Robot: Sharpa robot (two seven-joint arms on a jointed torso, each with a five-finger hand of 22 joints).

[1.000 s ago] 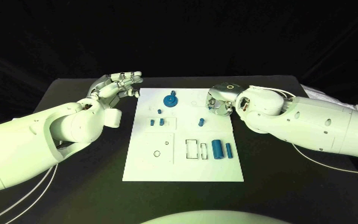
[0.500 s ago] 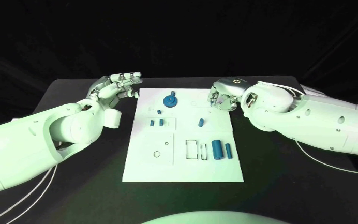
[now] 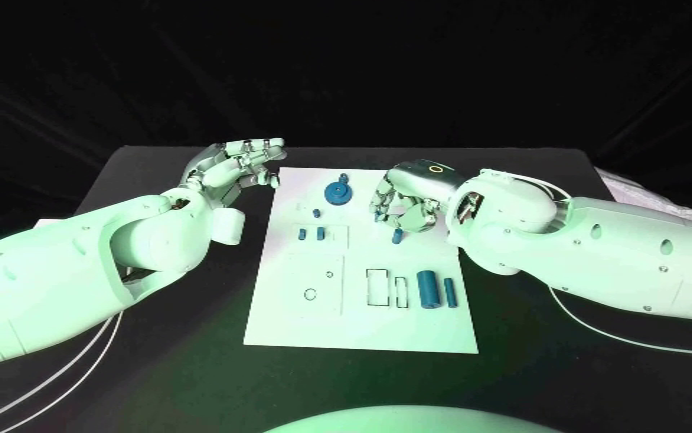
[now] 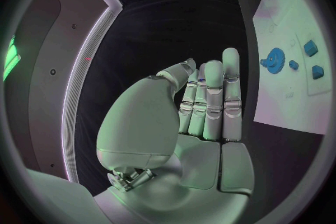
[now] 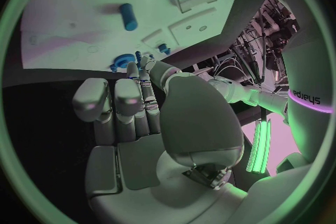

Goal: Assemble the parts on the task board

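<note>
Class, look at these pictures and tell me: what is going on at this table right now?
A two-armed robot is working at a white task board on a black table. Its right hand reaches over the board's far right part, fingers curled down near a small blue part; whether it touches it is unclear. The left hand hovers open beside the board's far left corner, holding nothing. A blue disc, two small blue blocks and two blue cylinders lie on the board.

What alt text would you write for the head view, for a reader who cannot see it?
A white task board lies on a black table, with small blue parts on it. The right hand reaches over the board's far right side, while the left hand hovers off its far left corner, holding nothing.
</note>
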